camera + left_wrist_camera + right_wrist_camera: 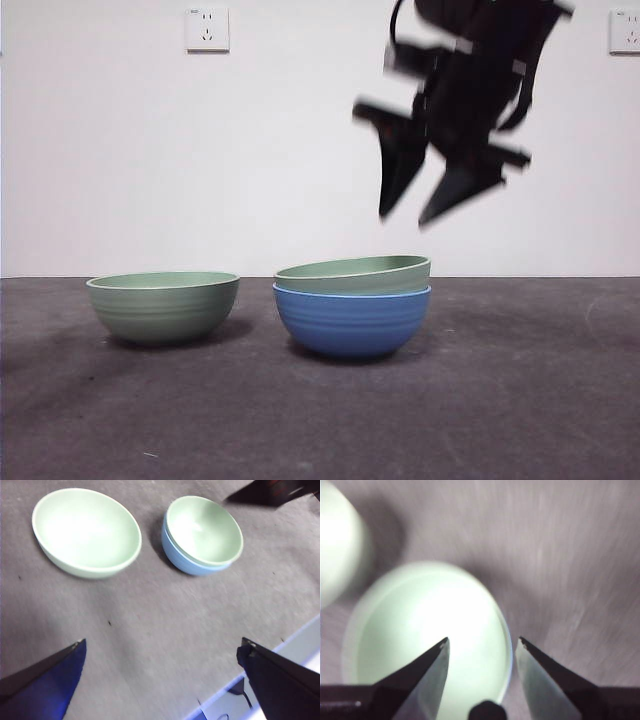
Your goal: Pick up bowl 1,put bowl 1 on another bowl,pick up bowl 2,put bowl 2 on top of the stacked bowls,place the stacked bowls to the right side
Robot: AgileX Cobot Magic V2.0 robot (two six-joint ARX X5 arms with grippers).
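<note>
On the desk [520, 400] two bowls stand side by side, apart. Bowl 2 [163, 305] is on the left; to its right bowl 1 [352, 273] sits nested, seemingly a little tilted, in another bowl [352, 322]. The right gripper [428, 215] hangs above that pair.

Front view is evenly lit and fairly sharp on the table [520, 400], w/ soft shadows pooled under the green bowl [163, 305] and the blue bowl [352, 320], but the right gripper [428, 212] overhead is smeared by motion blur (edges ghosted). Left wrist view is bright, w/ glare washing out the bowl insides and shadows falling to one side of each bowl; the left gripper [160, 655] jaws are dark w/ a blue sheen on one. Right wrist view is the worst: streaky motion blur across the table, and the nested bowl [427, 645] is blown out near white.
</note>
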